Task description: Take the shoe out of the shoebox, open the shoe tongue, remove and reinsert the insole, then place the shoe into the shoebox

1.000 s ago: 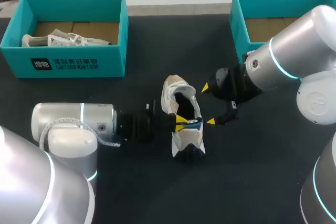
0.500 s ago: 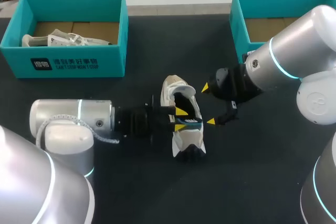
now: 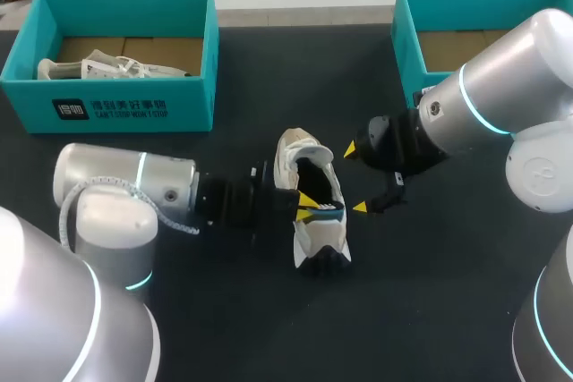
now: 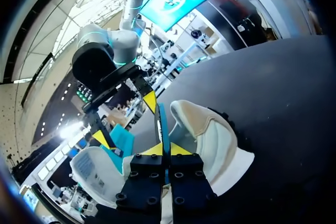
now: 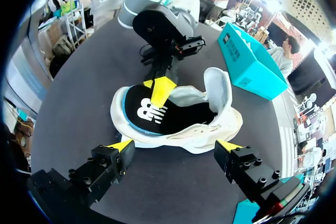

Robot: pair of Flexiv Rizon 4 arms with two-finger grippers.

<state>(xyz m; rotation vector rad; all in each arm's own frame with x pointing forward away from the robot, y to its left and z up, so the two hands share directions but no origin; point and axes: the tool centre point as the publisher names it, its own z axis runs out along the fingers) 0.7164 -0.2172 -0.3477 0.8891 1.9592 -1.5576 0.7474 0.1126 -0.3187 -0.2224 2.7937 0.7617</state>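
The white shoe [image 3: 320, 237] lies on the dark table [image 3: 269, 78] near its middle, outside both boxes, toe toward 12 o'clock and heel toward 6.

The left gripper [image 3: 307, 207] comes in from 9 o'clock over the shoe's opening. In the left wrist view its fingers are pinched narrowly on the thin, blue-edged insole [image 4: 161, 124]. The right wrist view shows that insole's black face [image 5: 149, 113] lying in the shoe, with one yellow tip on it.

The right gripper [image 3: 355, 179] sits just at 3 o'clock of the shoe. Its jaws are spread wide, holding nothing, and the shoe's side is ahead of them.

At 10 o'clock from the shoe stands a teal shoebox [image 3: 134, 109]. It holds a pale laced shoe [image 3: 107, 67] on its side on the brown cardboard floor.

At 2 o'clock stands a second teal box [image 3: 407, 24], partly hidden by the right arm. Its brown cardboard floor [image 3: 452, 49] shows.
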